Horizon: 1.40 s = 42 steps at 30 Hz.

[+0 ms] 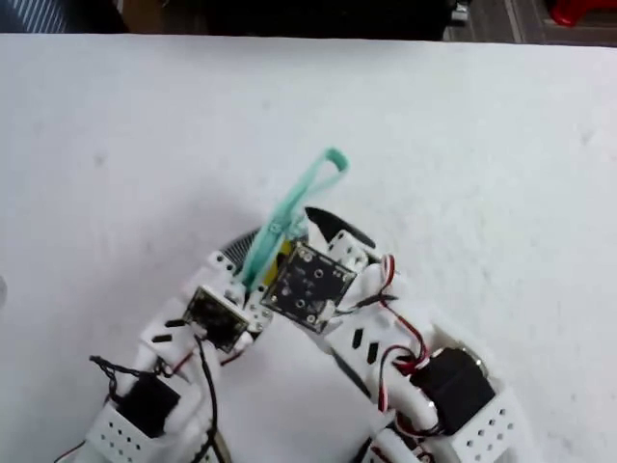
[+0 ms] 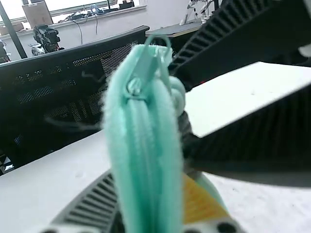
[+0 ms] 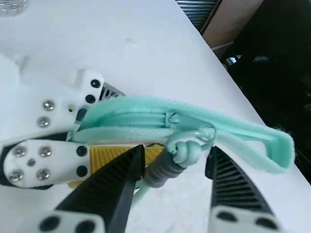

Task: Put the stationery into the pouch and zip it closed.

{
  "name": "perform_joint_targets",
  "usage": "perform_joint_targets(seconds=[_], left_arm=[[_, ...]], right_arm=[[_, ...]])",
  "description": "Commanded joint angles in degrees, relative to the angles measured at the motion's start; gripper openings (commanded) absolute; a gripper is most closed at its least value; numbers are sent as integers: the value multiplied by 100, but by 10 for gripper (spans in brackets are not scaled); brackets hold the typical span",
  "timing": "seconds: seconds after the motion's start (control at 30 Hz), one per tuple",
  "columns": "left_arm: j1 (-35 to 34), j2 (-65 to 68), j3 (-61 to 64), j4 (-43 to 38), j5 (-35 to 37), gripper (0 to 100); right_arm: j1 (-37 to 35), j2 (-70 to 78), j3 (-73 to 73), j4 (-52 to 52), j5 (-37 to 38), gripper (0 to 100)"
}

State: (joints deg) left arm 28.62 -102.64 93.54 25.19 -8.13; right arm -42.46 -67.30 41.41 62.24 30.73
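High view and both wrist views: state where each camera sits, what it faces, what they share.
High view: fixed above, looking down on the table; left arm and right arm enter from the near edge, meeting at the pouch.
Left wrist view: on the left wrist, looking along the pouch clamped in its jaws, toward the room.
Right wrist view: on the right wrist, looking down between its open black jaws at the zipper pull.
All share the pouch.
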Motion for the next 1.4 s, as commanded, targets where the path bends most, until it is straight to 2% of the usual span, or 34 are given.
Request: perform_joint_targets(seconds=[0.0,0.23,0.47,0.63,0.8,0.97,1.07,1.23,1.37], left_arm=[[66,22,-141,88,-9,23],[92,22,-141,88,-9,23],[101,22,-141,97,-9,24],[110,22,-132,105,-9,24],[110,22,-132,105,-9,24],[101,22,-141,88,97,24],[31,22,-264,149,756,41],[-365,22,-932,1336,1697,183],[-365,22,-1776,2558,2066,215]], right_arm=[[66,31,-44,-154,-26,190],[66,13,-44,-136,9,57],[66,31,44,-356,9,59],[66,31,484,-734,-26,163],[84,-22,440,-734,9,10],[382,-189,62,-690,-9,15],[637,-576,0,-690,9,16],[690,-945,-35,-620,18,16],[690,-787,-264,-602,18,16]])
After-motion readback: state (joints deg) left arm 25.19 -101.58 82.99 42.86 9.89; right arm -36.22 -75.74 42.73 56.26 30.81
